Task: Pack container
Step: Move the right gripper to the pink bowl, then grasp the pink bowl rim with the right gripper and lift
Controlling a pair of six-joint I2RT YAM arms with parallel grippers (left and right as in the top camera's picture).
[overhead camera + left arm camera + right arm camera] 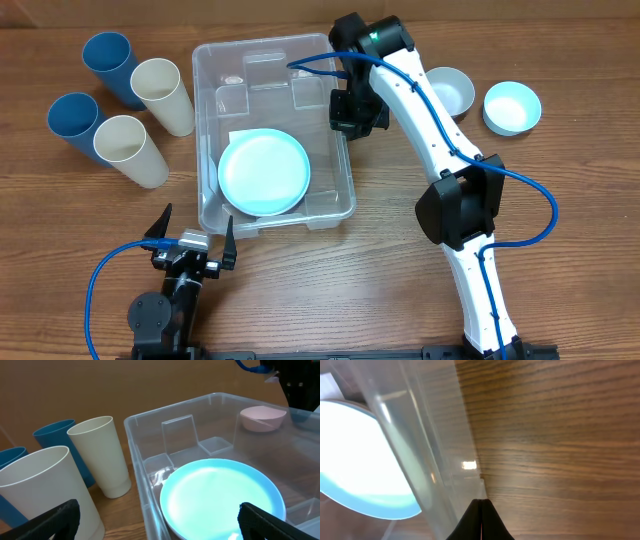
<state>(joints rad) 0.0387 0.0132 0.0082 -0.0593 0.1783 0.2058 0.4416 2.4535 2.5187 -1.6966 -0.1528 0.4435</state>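
The container (347, 190), a large clear bin, stands at the middle of the table with a light blue plate (264, 172) lying flat inside it. It also shows in the left wrist view (131, 425) and the right wrist view (435, 460), as does the plate (220, 495) (355, 460). My right gripper (355, 112) is shut, with its fingertips (481, 502) at the container's right rim. I cannot tell whether they pinch the rim. My left gripper (197, 222) is open and empty, just in front of the container's near left corner (160, 524).
Two blue cups (108, 60) (72, 115) and two cream cups (160, 85) (125, 140) stand left of the container. A whitish bowl (450, 90) and a light blue bowl (512, 105) sit at the back right. The right arm reaches over the table's right half.
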